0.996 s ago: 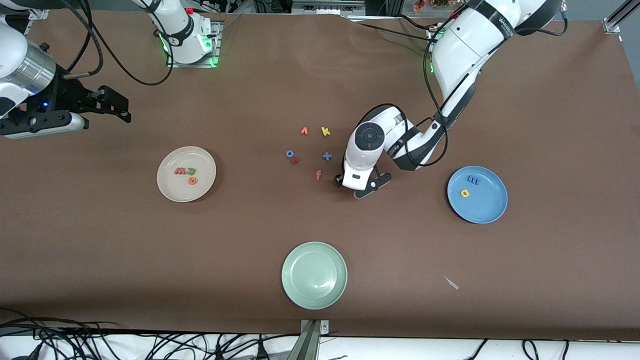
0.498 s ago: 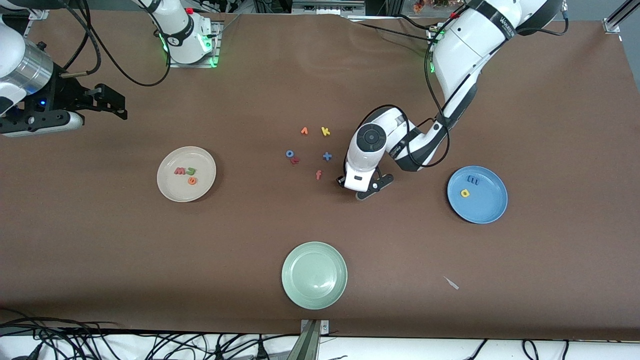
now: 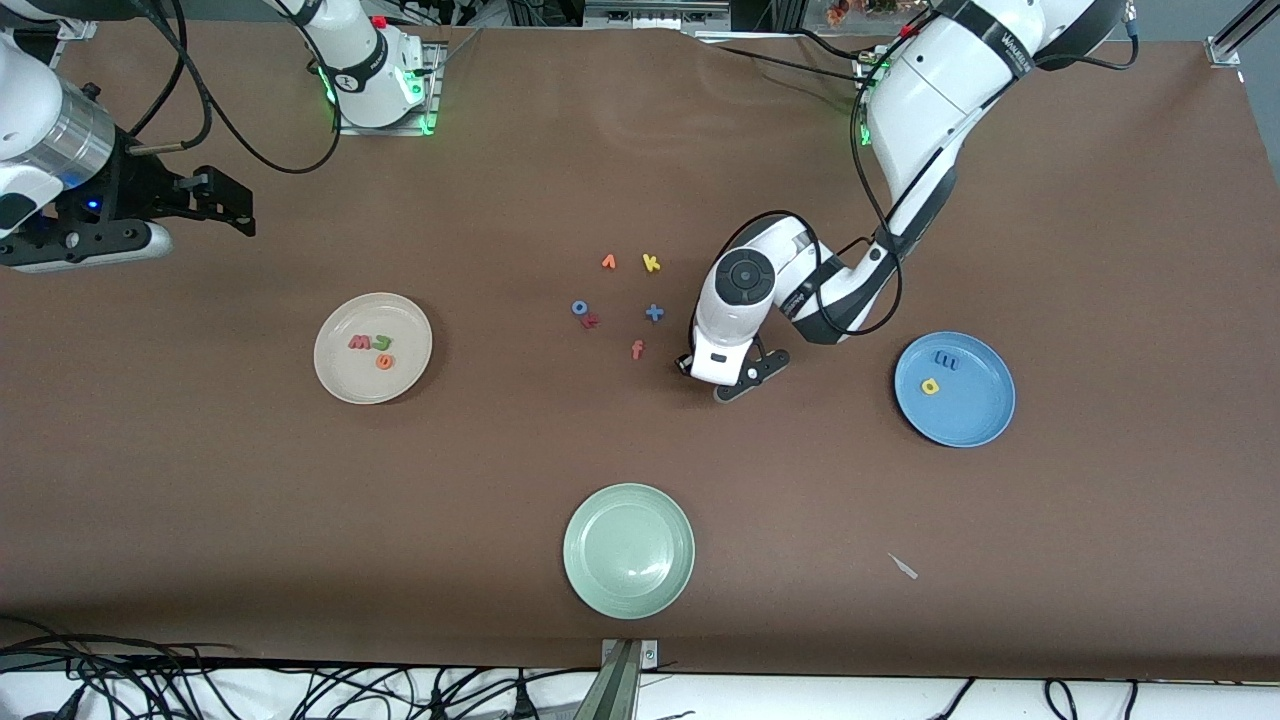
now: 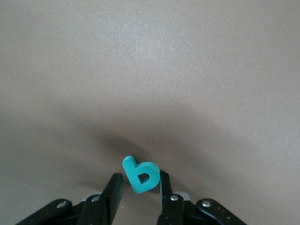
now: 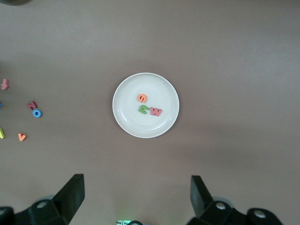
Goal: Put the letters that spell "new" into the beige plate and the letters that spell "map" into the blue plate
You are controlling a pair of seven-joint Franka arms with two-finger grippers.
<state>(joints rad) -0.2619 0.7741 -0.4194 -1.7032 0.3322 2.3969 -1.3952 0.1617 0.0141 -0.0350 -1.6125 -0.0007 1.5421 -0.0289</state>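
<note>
Mid-desk, the left gripper (image 4: 138,187) has its jaws nearly closed on the tilted teal p (image 4: 139,175), a shallow pinch that could let it slip before the blue plate (image 3: 985,410) near the left arm's edge. The right gripper (image 5: 136,192) waits wide open and empty above the beige plate (image 5: 126,124), where the n, e and w lie.

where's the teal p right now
The teal p sits between the left gripper fingers, low over the table beside the orange-red f, toward the blue plate.

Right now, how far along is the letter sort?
Done: w, n and e lie in the beige plate; m and a lie in the blue plate. In hand: left gripper, jaws around the teal p. Left: p into blue. Right gripper waits, open.
</note>
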